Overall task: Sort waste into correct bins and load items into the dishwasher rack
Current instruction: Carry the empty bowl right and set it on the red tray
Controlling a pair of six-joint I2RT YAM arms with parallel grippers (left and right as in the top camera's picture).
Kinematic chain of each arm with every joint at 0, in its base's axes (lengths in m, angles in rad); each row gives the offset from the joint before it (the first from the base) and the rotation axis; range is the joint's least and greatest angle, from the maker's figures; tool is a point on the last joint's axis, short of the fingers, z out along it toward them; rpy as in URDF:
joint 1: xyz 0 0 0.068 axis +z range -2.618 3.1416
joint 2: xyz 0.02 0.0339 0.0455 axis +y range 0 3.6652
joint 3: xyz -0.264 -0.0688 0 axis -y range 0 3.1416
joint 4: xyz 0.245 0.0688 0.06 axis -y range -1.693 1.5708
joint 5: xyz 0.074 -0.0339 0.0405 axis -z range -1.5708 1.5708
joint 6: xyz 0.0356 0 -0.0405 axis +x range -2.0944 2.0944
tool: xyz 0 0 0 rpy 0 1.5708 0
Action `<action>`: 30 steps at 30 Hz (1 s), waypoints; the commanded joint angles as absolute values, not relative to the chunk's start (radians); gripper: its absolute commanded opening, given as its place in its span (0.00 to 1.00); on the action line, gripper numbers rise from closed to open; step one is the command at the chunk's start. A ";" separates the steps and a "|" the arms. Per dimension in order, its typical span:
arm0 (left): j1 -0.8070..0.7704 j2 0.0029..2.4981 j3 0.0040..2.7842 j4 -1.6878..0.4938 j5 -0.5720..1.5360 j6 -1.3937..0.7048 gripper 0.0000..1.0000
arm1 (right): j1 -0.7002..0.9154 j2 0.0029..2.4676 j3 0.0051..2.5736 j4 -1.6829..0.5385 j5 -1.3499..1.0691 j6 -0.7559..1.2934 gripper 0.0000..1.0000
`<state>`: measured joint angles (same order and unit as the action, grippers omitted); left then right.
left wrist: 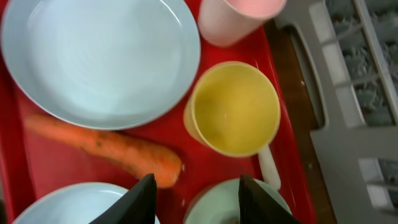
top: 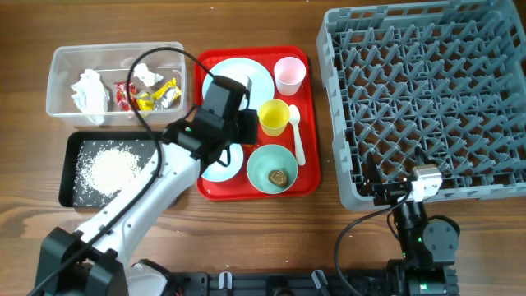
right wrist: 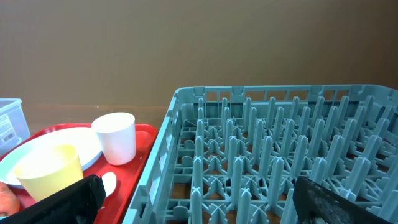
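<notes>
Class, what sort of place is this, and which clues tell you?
Probably a mock dish-return station, as in a canteen: a grey dishwasher rack, a red tray of dishes, and a clear tub and black tray holding waste.

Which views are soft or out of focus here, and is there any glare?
Overhead: sharp, evenly lit, only faint shadows, no glare. Left wrist: soft throughout, mild sheen on the plate, its fingers dark blurred shapes at the bottom edge. Right wrist: the rack is crisp, while the fingers close to the lens are dark and out of focus.
</notes>
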<state>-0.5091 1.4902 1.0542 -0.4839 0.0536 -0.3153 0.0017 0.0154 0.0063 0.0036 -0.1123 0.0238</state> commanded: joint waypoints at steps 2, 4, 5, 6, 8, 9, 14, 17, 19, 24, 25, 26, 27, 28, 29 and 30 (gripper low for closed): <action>-0.614 1.486 1.066 -0.532 0.085 -0.298 0.41 | -0.001 0.014 0.005 0.009 -0.129 0.015 1.00; -0.670 1.488 1.066 -0.567 0.080 -0.290 0.43 | -0.001 0.014 0.005 0.008 -0.128 0.015 1.00; -0.690 1.492 1.066 -0.578 0.072 -0.291 0.43 | -0.001 0.014 0.005 0.008 -0.128 0.015 1.00; -0.709 1.497 1.066 -0.593 0.061 -0.291 0.43 | -0.001 0.014 0.005 0.008 -0.128 0.015 1.00; -0.735 1.520 1.066 -0.625 0.050 -0.281 0.43 | -0.001 0.014 0.005 0.008 -0.128 0.015 1.00; -0.740 1.530 1.066 -0.635 0.051 -0.268 0.43 | -0.001 0.014 0.005 0.008 -0.128 0.015 1.00; -0.761 1.584 1.066 -0.651 0.051 -0.265 0.45 | -0.001 0.014 0.005 0.008 -0.128 0.015 1.00; -0.762 1.615 1.066 -0.651 0.051 -0.265 0.45 | -0.001 0.014 0.005 0.008 -0.129 0.015 1.00; -0.762 1.634 1.066 -0.651 0.051 -0.265 0.46 | -0.001 0.014 0.005 0.008 -0.128 0.015 1.00; -0.762 1.682 1.066 -0.640 0.052 -0.265 0.50 | -0.001 0.014 0.005 0.008 -0.129 0.015 1.00; -0.762 1.685 1.066 -0.638 0.052 -0.265 0.50 | -0.001 0.014 0.005 0.008 -0.129 0.015 1.00; -0.763 1.692 1.066 -0.635 0.052 -0.265 0.50 | -0.001 0.014 0.005 0.008 -0.129 0.015 1.00; -0.765 1.699 1.066 -0.628 0.052 -0.265 0.50 | -0.001 0.014 0.005 0.008 -0.129 0.015 1.00; -0.769 1.707 1.066 -0.620 0.052 -0.265 0.50 | -0.001 0.014 0.005 0.008 -0.128 0.015 1.00; -0.774 1.716 1.066 -0.612 0.051 -0.265 0.51 | -0.001 0.014 0.005 0.008 -0.128 0.015 1.00; -0.778 1.723 1.066 -0.606 0.051 -0.264 0.50 | -0.001 0.014 0.005 0.008 -0.129 0.015 1.00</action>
<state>-0.7609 1.6913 1.0542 -0.6201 0.0643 -0.2852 0.0017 0.0154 0.0063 0.0036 -0.1123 0.0242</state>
